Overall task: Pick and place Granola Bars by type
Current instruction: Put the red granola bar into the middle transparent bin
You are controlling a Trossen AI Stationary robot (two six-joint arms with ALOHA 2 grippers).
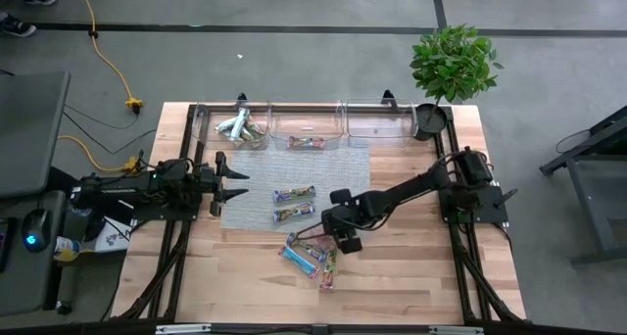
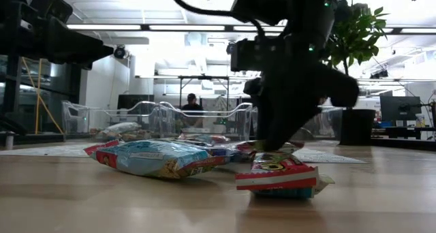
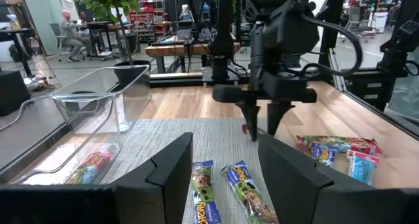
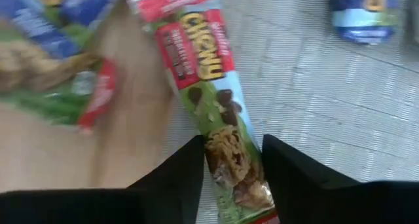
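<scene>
Right gripper point(image 4: 230, 160) | fingers straddle red-green Chewy granola bar point(image 4: 216, 106) at mat point(image 1: 343, 173) edge, not yet clamped | left gripper point(image 1: 235, 178) open, empty.

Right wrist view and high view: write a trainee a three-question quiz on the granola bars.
1. True or false: the right gripper straddles a red-ended Chewy bar.
2. How many clear bins line the table's far edge?
3. The left gripper is: A) holding a bar, B) open and empty, above the grey mat.

Key: 1 true; 2 three; 3 B.
</scene>
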